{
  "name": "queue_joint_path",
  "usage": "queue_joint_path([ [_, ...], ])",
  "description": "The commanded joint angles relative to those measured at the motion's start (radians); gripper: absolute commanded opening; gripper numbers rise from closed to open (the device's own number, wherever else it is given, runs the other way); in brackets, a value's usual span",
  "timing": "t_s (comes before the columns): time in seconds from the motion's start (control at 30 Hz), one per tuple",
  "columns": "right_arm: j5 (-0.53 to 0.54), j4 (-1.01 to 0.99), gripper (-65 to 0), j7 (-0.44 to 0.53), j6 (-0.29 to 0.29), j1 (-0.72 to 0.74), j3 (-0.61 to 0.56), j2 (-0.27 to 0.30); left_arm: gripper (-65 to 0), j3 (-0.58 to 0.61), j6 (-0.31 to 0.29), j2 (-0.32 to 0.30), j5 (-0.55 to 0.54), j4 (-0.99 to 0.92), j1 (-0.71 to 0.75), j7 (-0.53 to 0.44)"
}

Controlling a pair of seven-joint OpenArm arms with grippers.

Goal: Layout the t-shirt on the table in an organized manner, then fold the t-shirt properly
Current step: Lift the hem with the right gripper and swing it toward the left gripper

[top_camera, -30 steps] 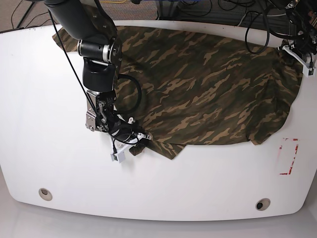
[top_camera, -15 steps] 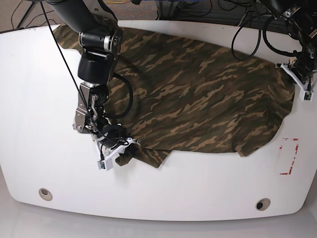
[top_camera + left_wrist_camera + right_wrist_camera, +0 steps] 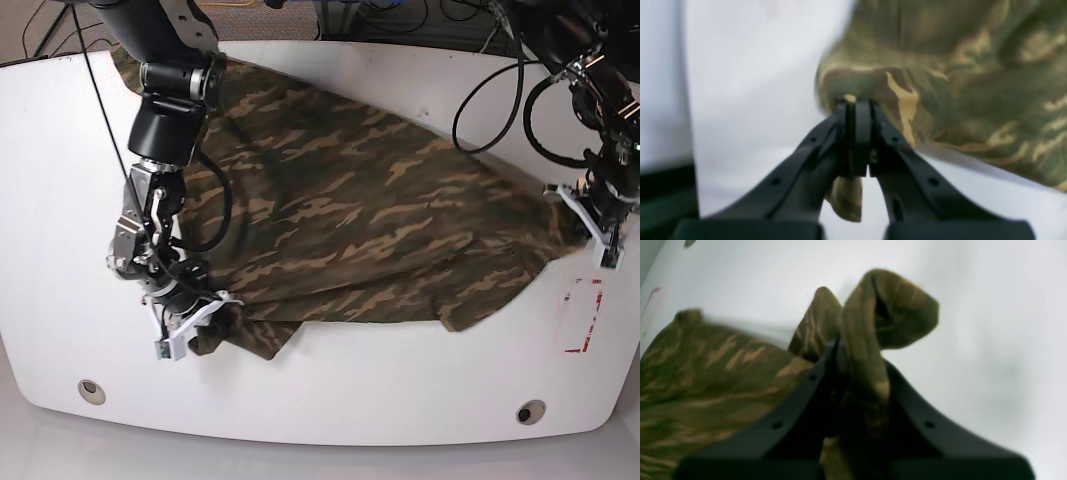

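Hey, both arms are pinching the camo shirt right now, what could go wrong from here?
The left gripper pinches only a thin edge of the t-shirt, so it might slip free. The right gripper holds a bunched wad; that corner may stay crumpled. A flap near the table front lies folded under.

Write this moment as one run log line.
left end effector: shut on shirt edge | right end effector: shut on shirt corner | table: shirt spread, unfolded

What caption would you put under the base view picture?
Two grippers, left and right, each pinch an edge of the t-shirt over the table.
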Motion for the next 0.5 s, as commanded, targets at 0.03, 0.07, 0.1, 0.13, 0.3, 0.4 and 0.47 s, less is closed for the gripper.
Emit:
queue_joint_path([
  [0.03,0.016,0.036,-63.7,0.041,0.004,0.089,0.002,0.049,-64.6,0.002,-0.001,-0.017,-0.004,0.021,-0.109,-0.02],
  [0.07,0.016,0.036,-63.6,0.041,0.004,0.104,0.002,0.063,-64.6,0.004,-0.001,-0.023,0.003,0.022,-0.138,-0.02],
  [0.1,0.016,0.036,-63.6,0.041,0.004,0.122,0.002,0.074,-64.6,0.009,-0.001,-0.025,0.008,0.022,-0.168,-0.02],
  [0.13,0.016,0.036,-63.6,0.041,0.004,0.139,0.002,0.083,-64.6,0.015,-0.001,-0.025,0.014,0.022,-0.191,-0.02],
  [0.3,0.017,0.03,-63.4,0.038,0.005,0.239,0.0,0.138,-64.6,0.075,-0.001,-0.03,0.023,0.022,-0.332,-0.02],
  [0.4,0.016,0.03,-63.3,0.033,0.024,0.316,0.0,0.161,-64.6,0.105,-0.001,-0.031,0.023,0.022,-0.422,-0.02],
  [0.47,0.01,0.028,-63.3,0.015,0.036,0.359,0.0,0.167,-64.4,0.119,-0.001,-0.031,0.023,0.022,-0.478,-0.02],
])
